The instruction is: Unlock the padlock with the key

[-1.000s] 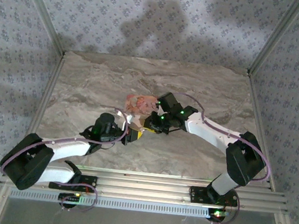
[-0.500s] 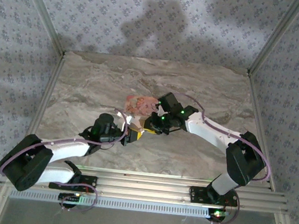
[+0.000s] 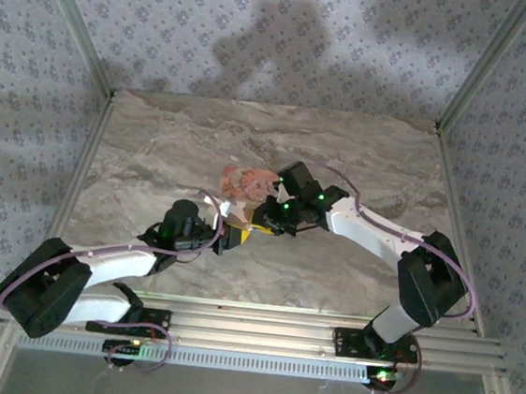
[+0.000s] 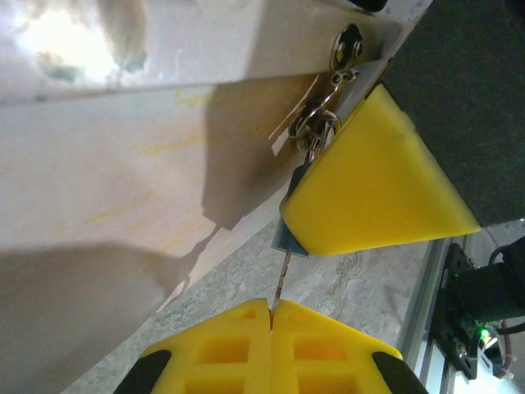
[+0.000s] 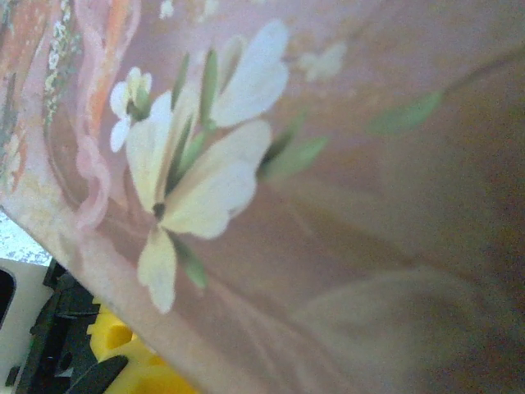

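Near the middle of the table [image 3: 362, 151], on the side of the pink box [image 3: 244, 182] toward the near edge, we find the two grippers meeting tip to tip. From the top camera the padlock and key are too small to make out there.

In the left wrist view most of the padlock [image 4: 289, 239] is hidden. We see only a thin blue edge peeking from under one yellow finger [image 4: 373, 189] of the right gripper [image 3: 264, 218], with small metal rings [image 4: 321, 123] above it at the box's pale wall. The other right finger is out of sight, so we cannot tell whether that gripper pinches the lock or merely lies against it.

The left gripper [image 4: 271, 309] has its yellow fingers pressed together on the key [image 4: 282, 275]. The key is a thin pale sliver that stands up from the seam between them and reaches the blue edge. Whether its tip sits in the keyhole we cannot tell.

The right wrist camera sits close against the box's flower print, blurred, with yellow left fingers cut off at its lower left corner.
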